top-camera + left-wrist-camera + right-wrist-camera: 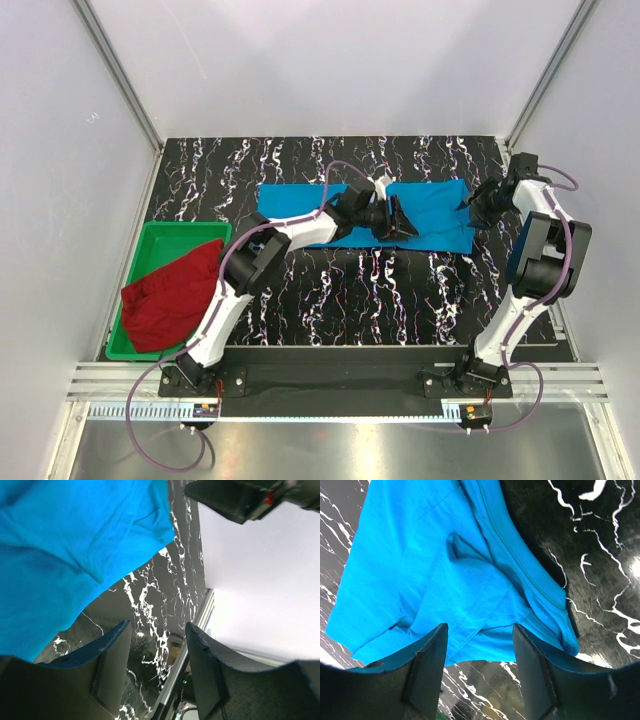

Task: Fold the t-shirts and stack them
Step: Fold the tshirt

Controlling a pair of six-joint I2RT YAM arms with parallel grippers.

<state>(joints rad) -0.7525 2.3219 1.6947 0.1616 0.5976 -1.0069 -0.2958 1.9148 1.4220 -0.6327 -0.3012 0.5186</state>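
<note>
Blue shirt (430, 215) lies flat on table (350, 300), far-centre, as a long strip running left-right. Red shirt (170, 300) is bunched, partly in green bin (165, 240), spilling over its near-left rim.

Left fingers (112, 670) are apart w/ nothing btwn them, over the middle of the blue strip. Wrist view shows the cloth edge beside the gap, not in it. Right fingers (427, 670) are also apart, over the strip's right end, cloth ahead of them, not clamped.

Handling, prob.: both shirts light, soft, no stiffness. They sag & drape when lifted, and the layers can slide apart. A pinch has to catch all layers at an edge or corner, else only the top ply lifts.
- Blue: best hold is the 2 corners of one short end, one per arm. The hem/seam ridge near the right end gives a thicker bite.
- Red: take a raised fold on top of the heap and pull clear. It may snag the bin rim.

Count: shirts 2 (1 blue, 1 red); bin 1; arms 2.
</note>
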